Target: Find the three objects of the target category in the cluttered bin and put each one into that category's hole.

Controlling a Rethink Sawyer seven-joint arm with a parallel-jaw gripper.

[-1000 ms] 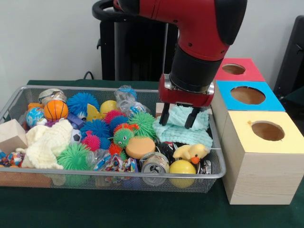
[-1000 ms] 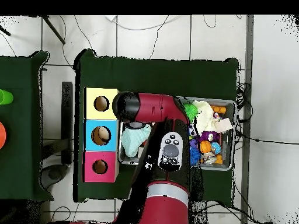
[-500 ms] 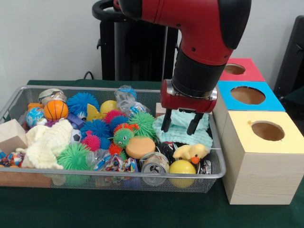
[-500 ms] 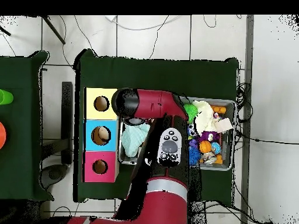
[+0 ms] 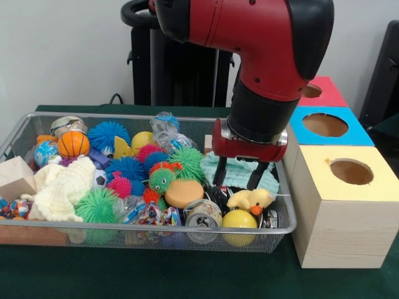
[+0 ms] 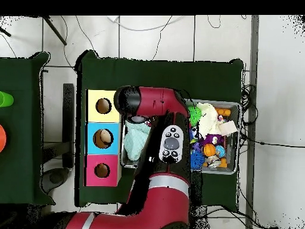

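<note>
My gripper (image 5: 237, 177) hangs open inside the right end of the wire bin (image 5: 37, 114), with nothing between its fingers. It is over the near edge of a mint green cloth (image 5: 239, 170), just above a yellow rubber duck (image 5: 251, 200). A yellow ball (image 5: 239, 219) and a crushed can (image 5: 202, 215) lie at the bin's front. Three wooden boxes with holes stand to the right: yellow (image 5: 351, 171), blue (image 5: 325, 125), red (image 5: 310, 91). In the overhead view the arm hides the gripper, and the mint cloth (image 6: 136, 138) shows beside it.
The bin's left and middle hold spiky balls (image 5: 128, 168), an orange disc (image 5: 184, 192), a cream cloth (image 5: 61, 187), a small basketball (image 5: 73, 144) and a wooden block (image 5: 15, 178). The boxes stand close against the bin's right wall. From overhead the bin (image 6: 239, 119) lies right of the boxes (image 6: 103, 138).
The gripper has come down and moved toward the bin's front, from over the middle of the mint cloth to its near edge by the duck. It stays open.
</note>
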